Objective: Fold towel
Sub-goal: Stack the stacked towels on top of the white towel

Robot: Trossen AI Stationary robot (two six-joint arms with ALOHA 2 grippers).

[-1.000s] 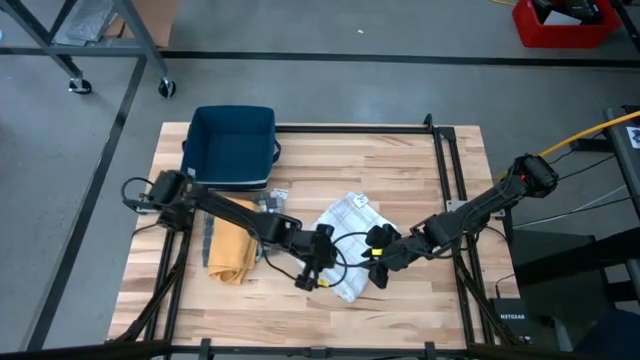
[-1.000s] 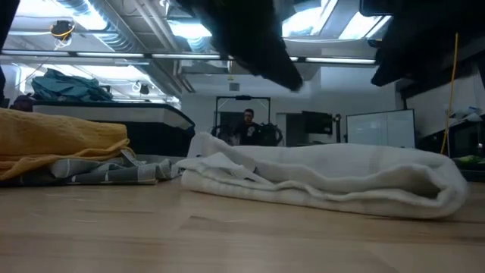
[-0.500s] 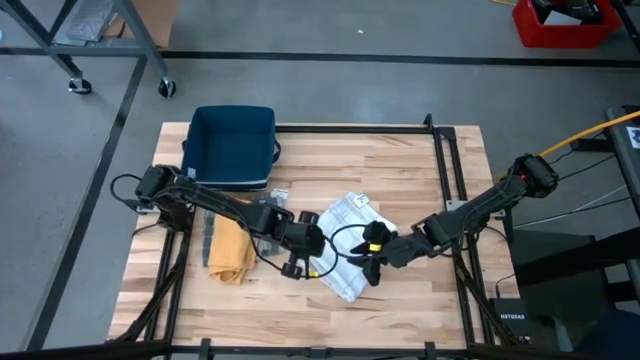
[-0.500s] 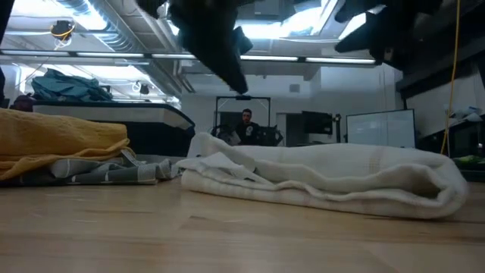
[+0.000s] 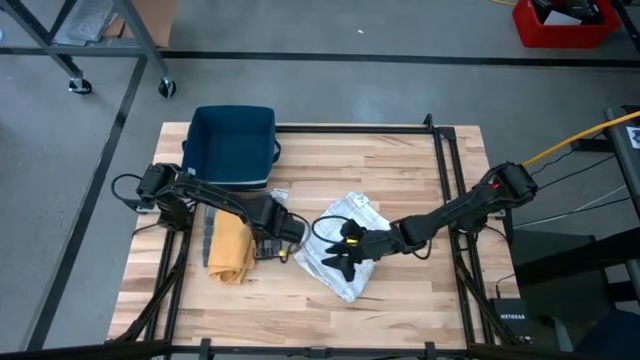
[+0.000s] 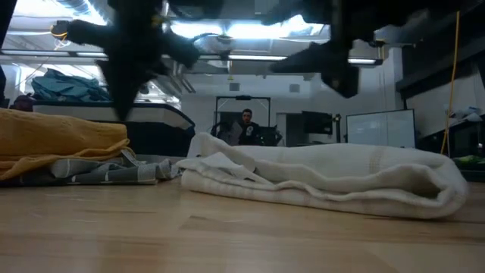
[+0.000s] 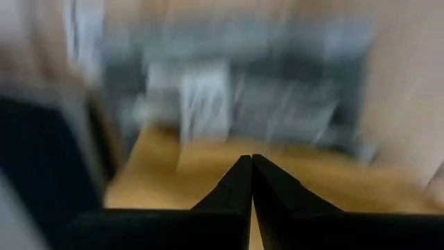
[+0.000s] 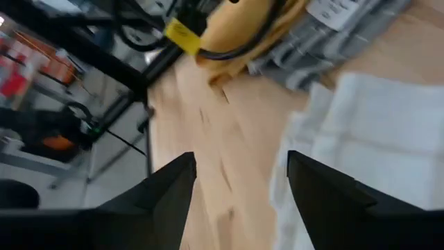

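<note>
Overhead, right end effector (image 5: 338, 258) partly open above white towel (image 5: 345, 268); left end effector (image 5: 283, 250) closed, empty.

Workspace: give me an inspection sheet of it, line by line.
Surface: wooden table, black frame along its edges.
Job's things: white towel loosely folded at mid-table.
Clutter: yellow cloth and grey striped cloth to its left; blue bin at the far left corner.
Grippers: left gripper shut, empty, beside the yellow cloth; right gripper open above the towel's left edge.
Cables: yellow cable off the right side.
Surroundings: red crate on the floor; a person far behind.
</note>
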